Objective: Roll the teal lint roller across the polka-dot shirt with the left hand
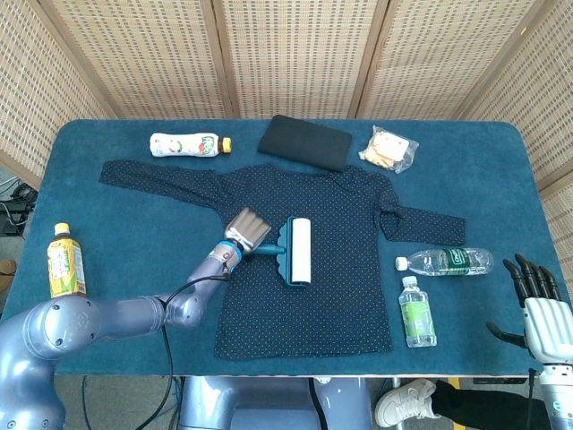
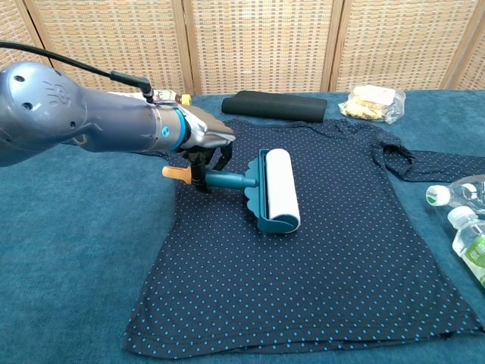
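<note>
I have the left hand point(image 2: 198, 139) wrapped around the handle of the teal lint roller point(image 2: 261, 188), fingers closed on the shaft just ahead of its orange end cap. The white drum lies flat on the polka-dot shirt point(image 1: 309, 255), on the chest panel about on the garment's centre line, with its axis running toward the tabletop's front edge. From how things lie, I judge the stroke is under way and perhaps halfway across: the drum has the shirt's left flank behind it, and the right side up to the right sleeve is left to cover.

The roller looks sound: scalloped teal guard beside the drum, clean white sheet, no tilt that I can make out (the chest view shows the drum's underside poorly, so I cannot swear the full width is in contact). The shirt lies spread and fairly smooth, sleeves out toward the tabletop's left and right edges, hem near the front edge.

My right hand point(image 1: 537, 309) idles off the tabletop's front right corner, fingers apart, holding nothing.
</note>
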